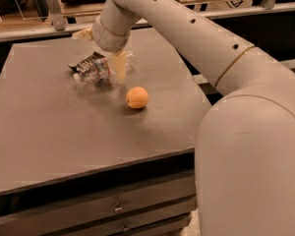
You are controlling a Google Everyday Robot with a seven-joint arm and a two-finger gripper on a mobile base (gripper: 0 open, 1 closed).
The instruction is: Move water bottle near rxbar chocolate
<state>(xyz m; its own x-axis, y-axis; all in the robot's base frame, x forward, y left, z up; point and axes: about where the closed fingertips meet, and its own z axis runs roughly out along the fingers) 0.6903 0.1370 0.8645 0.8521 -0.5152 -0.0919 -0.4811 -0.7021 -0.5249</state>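
The water bottle (96,72) lies on its side on the dark table (64,132) at the back left, white cap pointing left. The rxbar chocolate (83,63), a small dark wrapper, lies right behind the bottle and touches it or nearly so. My gripper (108,58) hangs from the arm just above and to the right of the bottle. It is open, with one pale finger (120,66) standing beside the bottle's right end. The bottle's far end is partly hidden by that finger.
A round orange fruit (137,97) sits on the table to the right and in front of the bottle. My large pale arm (246,132) fills the right side. Railings and a shelf run behind the table's far edge.
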